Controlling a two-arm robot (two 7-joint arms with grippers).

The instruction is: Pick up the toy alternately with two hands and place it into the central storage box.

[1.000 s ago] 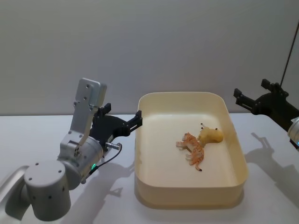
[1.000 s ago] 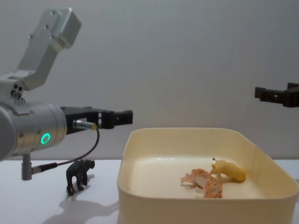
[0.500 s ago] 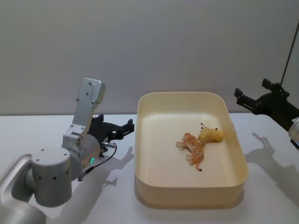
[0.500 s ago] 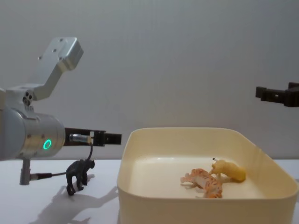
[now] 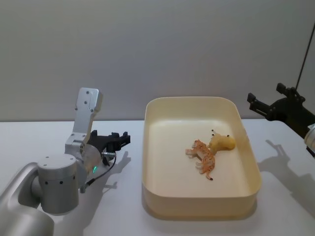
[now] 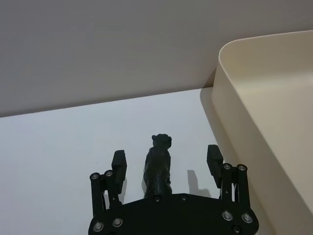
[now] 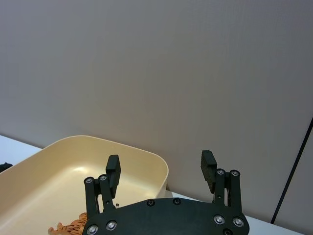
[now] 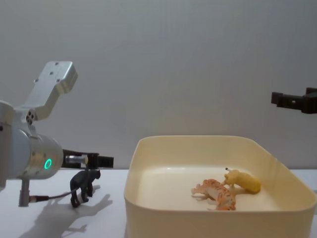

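In the head view the left arm covers the black toy beside the box, and the left gripper is partly behind the arm's wrist. In the left wrist view the black toy has its legs and hind end hidden behind the gripper's base, and the box's far side is cut off by the frame. The right gripper, beyond the box, is cut by the frame edge in the chest view. The orange toy in the box is mostly hidden behind the right gripper's base in the right wrist view.
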